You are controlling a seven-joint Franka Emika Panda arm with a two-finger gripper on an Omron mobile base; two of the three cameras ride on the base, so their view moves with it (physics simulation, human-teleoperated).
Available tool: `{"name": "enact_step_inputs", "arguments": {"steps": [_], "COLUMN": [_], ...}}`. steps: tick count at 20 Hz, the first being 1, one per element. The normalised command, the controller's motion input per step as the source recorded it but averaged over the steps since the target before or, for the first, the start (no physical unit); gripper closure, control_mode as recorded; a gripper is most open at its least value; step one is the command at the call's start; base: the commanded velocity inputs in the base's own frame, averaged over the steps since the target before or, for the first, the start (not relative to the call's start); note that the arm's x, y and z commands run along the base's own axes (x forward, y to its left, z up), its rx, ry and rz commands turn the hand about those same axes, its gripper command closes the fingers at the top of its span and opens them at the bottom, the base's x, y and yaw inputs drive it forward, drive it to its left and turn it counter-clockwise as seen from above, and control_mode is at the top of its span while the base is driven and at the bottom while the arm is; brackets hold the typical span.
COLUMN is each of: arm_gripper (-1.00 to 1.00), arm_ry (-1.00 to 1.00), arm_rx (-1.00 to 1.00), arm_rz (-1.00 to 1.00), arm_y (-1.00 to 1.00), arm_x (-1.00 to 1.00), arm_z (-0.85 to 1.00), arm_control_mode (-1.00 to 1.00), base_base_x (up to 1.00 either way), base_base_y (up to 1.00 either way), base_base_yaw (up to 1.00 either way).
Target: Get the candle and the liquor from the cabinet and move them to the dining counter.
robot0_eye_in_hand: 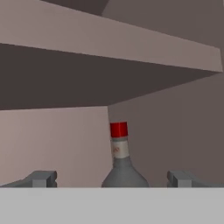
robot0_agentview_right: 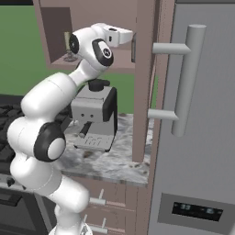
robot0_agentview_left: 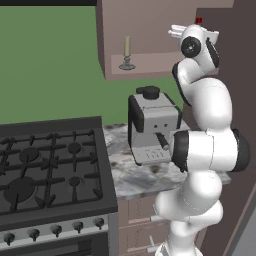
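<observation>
A: Why is the arm raised so high?

B: It reaches into the open cabinet (robot0_agentview_left: 150, 62), most likely to line up on the liquor (robot0_eye_in_hand: 121, 159). In the hand view the gripper (robot0_eye_in_hand: 112, 178) has its jaws spread wide, one fingertip on each side of the bottle, holding nothing.

A: Where are the task items?

B: One liquor bottle stands at the cabinet's back corner. One candle (robot0_agentview_left: 127, 52) stands upright on the same shelf, well apart to the left. Below, one coffee machine (robot0_agentview_left: 151, 124) sits on the marbled worktop (robot0_agentview_left: 125, 172), beside one stove (robot0_agentview_left: 50, 167)
</observation>
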Motion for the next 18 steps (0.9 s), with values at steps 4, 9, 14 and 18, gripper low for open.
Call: {"name": "enact_step_inputs", "arguments": {"steps": [4,9,14,18], "arm_gripper": [-1.0,-1.0,-1.0,-1.0], "arm_ry": [0.0,0.0,0.0,0.0], "arm_rx": [0.0,0.0,0.0,0.0], "arm_rz": [-0.05,-0.01,0.0,0.0], "arm_y": [-0.03,-0.06,-0.06,-0.08], "arm_x": [0.21,0.17,0.17,0.18], "arm_z": [0.0,0.0,0.0,0.04], "arm_control_mode": [-1.0,-1.0,-1.0,-1.0], "base_base_x": [0.0,0.0,0.0,0.0], "base_base_y": [0.0,0.0,0.0,0.0], "base_base_yaw": [0.0,0.0,0.0,0.0]}}
